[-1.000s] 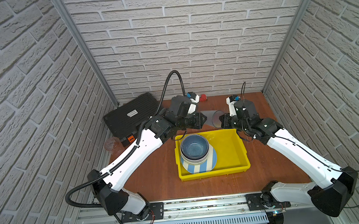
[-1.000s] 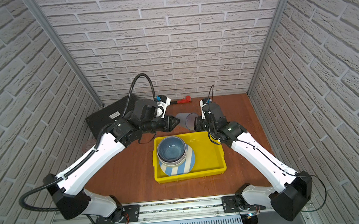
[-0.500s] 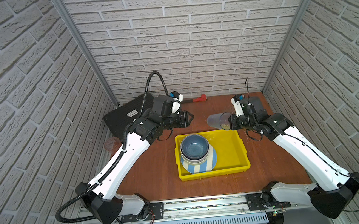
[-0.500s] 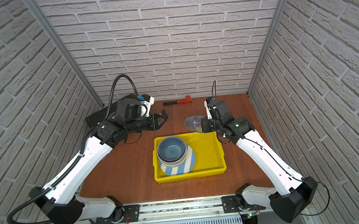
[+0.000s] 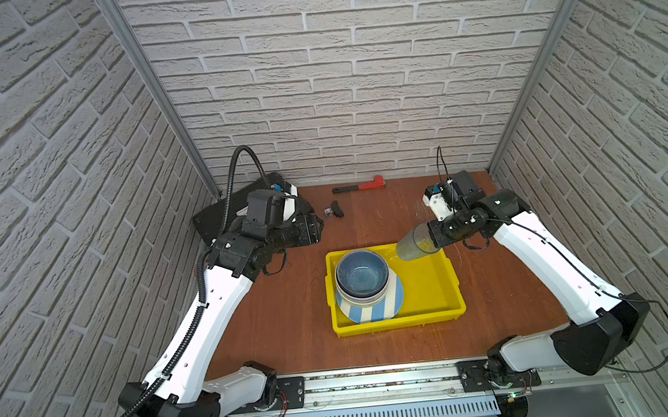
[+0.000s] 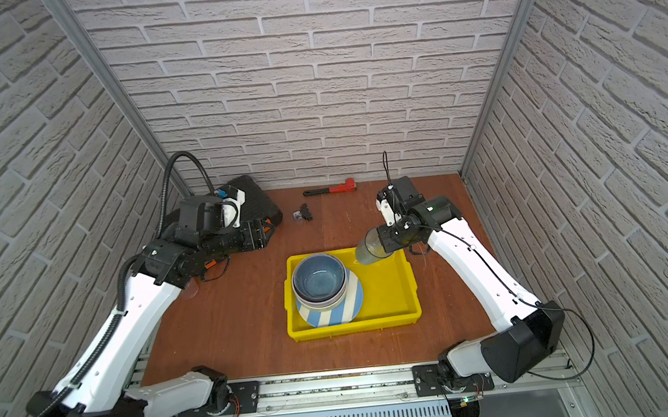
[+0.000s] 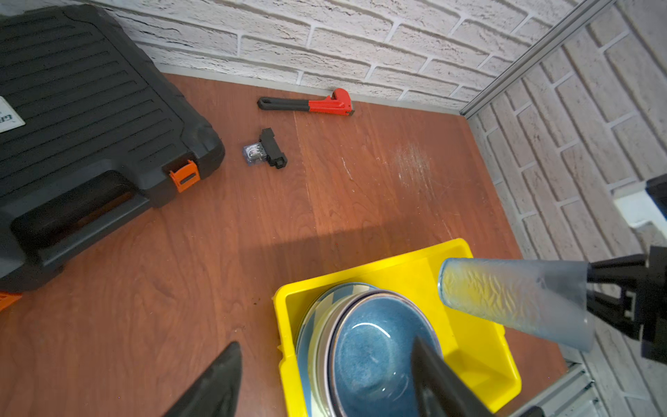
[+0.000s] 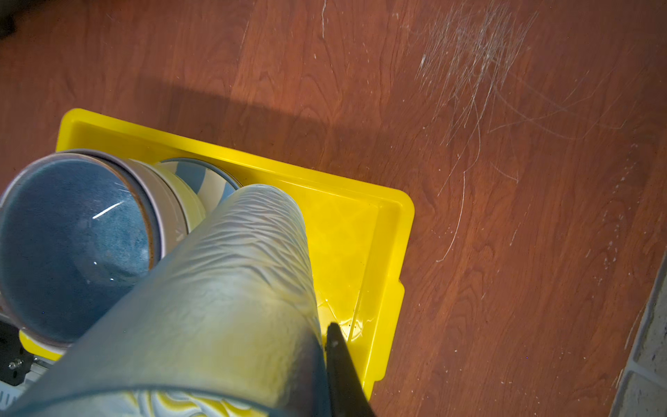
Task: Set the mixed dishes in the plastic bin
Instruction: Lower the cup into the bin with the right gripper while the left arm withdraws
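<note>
step: right gripper [image 5: 432,237] pinching tumbler [image 5: 413,245] over bin [image 5: 397,323], 1 o'clock corner
next: probably lower, then release
left gripper [image 7: 325,382]: wide, empty

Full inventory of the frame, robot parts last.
bin: one, yellow, mid-table
blue bowl: one, blue, tops stack in bin
paler bowls: count unclear, greyish, nested beneath
striped plate: one, blue-white, under bowls
tumbler: one, translucent bluish, held sideways over bin's far corner
pipe wrench: one, red-black, by back wall
tool case: one, black, back left
small part: one, black-clear, near wrench
left gripper: one, black, open, empty
right gripper: one, black, shut on tumbler
</note>
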